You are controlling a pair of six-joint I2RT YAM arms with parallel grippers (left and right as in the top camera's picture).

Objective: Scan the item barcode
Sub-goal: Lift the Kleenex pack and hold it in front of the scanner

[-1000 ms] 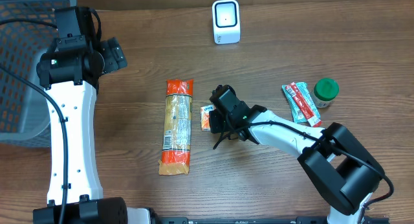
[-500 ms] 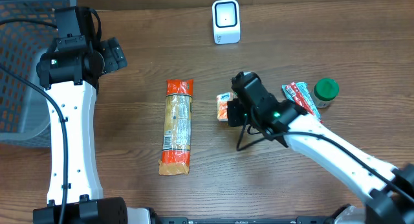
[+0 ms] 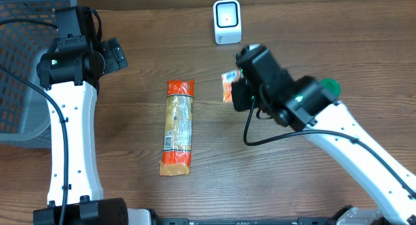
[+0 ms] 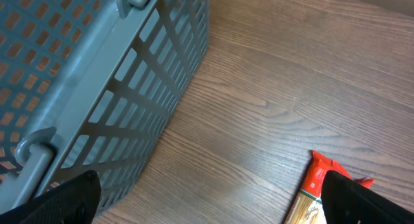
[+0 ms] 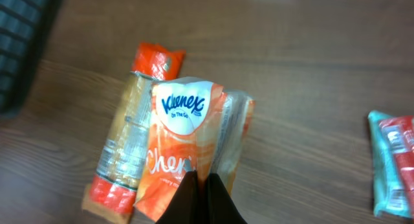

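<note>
The Kleenex tissue pack (image 5: 187, 146) was off the wooden table (image 3: 130, 186), pinched at its lower edge by the right gripper (image 5: 204, 182), whose jaws were closed tight on the orange film. From overhead it hung near the white scanner (image 3: 227, 21), a little in front of it, and clear of the long orange-ended noodle packet (image 3: 179, 127) lying flat to one side.

Judged by its look, this was a light thing: a soft wad of tissues in thin, glossy wrap. It would give under a pinch rather than resist, and the film was likely slippery, so a firm, narrow bite on the edge suited it better than a squeeze across the belly. The wrap already showed a crease running up from the fingers. Held by one end only, the pack could sag or swivel about the pinch if swung quickly. Nothing in it would break (a crushed corner would be the worst of it).

The hold at the bottom edge left both broad faces free, which mattered for scanning. The branded face was turned to the wrist camera, and no barcode was visible on it; whether the code sat on the far face could not be told.

The left gripper (image 4: 207, 185) stood with its jaws spread wide and nothing between them, beside the grey basket (image 4: 97, 75) and well apart from the pack.
</note>
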